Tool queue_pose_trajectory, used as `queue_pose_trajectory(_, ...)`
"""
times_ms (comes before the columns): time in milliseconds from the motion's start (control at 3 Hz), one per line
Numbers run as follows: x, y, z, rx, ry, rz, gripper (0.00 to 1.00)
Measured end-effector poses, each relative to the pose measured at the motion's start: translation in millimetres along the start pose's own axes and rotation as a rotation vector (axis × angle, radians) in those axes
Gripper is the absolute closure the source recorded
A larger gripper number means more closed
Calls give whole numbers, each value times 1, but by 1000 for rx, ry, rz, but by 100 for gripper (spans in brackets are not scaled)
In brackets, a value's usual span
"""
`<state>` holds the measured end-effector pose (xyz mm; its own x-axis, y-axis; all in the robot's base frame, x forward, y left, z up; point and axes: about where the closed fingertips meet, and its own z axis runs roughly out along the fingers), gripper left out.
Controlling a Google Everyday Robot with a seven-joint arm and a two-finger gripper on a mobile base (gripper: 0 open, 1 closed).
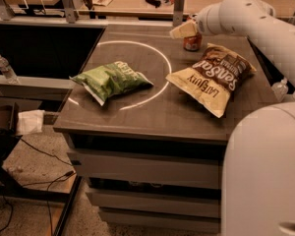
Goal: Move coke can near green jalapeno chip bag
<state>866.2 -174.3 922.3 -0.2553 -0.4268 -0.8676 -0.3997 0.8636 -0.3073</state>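
The coke can (192,43) stands upright at the back of the table, just behind the far end of the brown and cream chip bag. My gripper (187,31) is right at the can's top, coming in from the right on the white arm (246,18), and it hides the top of the can. The green jalapeno chip bag (110,78) lies on the left half of the table, on the white circle line, well to the left and in front of the can.
A large brown and cream chip bag (214,76) lies right of centre, between the can and the table's front edge. A white circle (160,58) is marked on the dark table (152,114). My white body (265,171) fills the lower right. A water bottle (5,69) stands far left.
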Motion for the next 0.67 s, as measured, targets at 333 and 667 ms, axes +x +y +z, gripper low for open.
queue_pose_trajectory(333,-2,3,14,-28,5,16,18)
queue_pose_trajectory(667,-5,4,21,-56,-1,41,40)
